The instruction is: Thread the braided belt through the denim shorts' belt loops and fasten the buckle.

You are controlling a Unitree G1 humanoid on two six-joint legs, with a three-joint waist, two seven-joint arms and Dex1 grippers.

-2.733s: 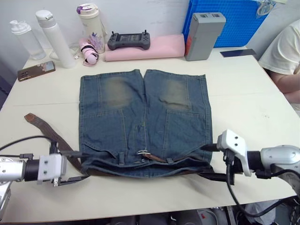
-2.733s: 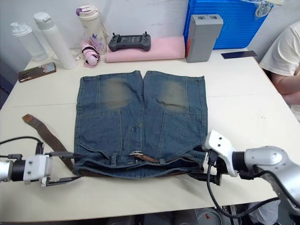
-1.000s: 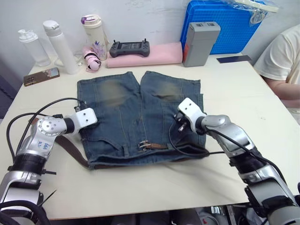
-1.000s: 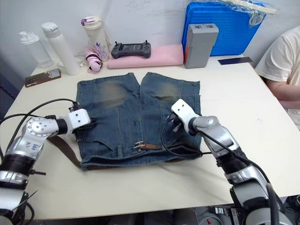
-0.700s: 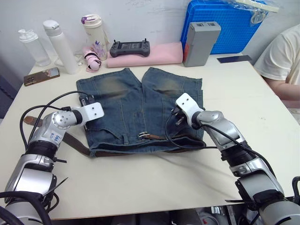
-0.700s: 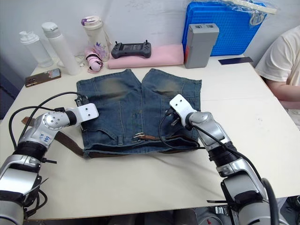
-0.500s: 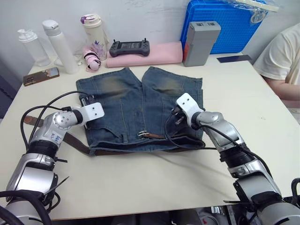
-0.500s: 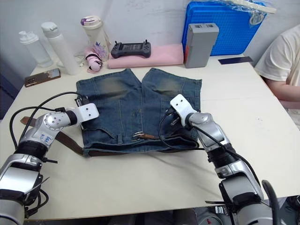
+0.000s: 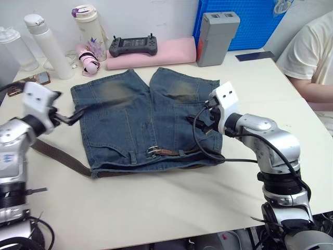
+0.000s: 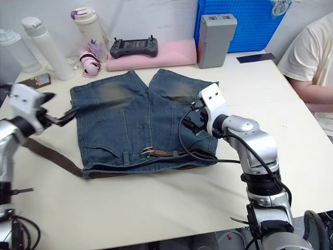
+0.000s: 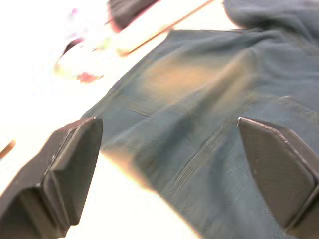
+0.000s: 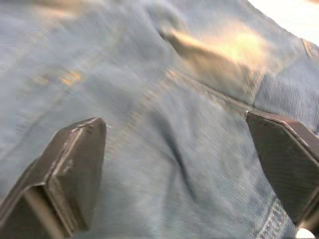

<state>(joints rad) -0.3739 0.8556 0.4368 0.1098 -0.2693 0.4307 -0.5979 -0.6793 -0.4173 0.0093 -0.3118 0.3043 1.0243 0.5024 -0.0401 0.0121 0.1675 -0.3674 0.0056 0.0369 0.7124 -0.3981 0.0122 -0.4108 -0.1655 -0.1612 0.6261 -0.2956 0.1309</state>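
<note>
- Braided belt runs through the waistband of the denim shorts, its silver buckle at the front and a loose end trailing across the table.
- Left gripper, fingers spread, hangs over the shorts' left edge.
- Right gripper, fingers spread, holds nothing above the right leg.

My arms are silver-grey jointed tubes ending in white boxy wrist housings, with black cables looping off each. My left gripper and right gripper carry flat black fingers.
</note>
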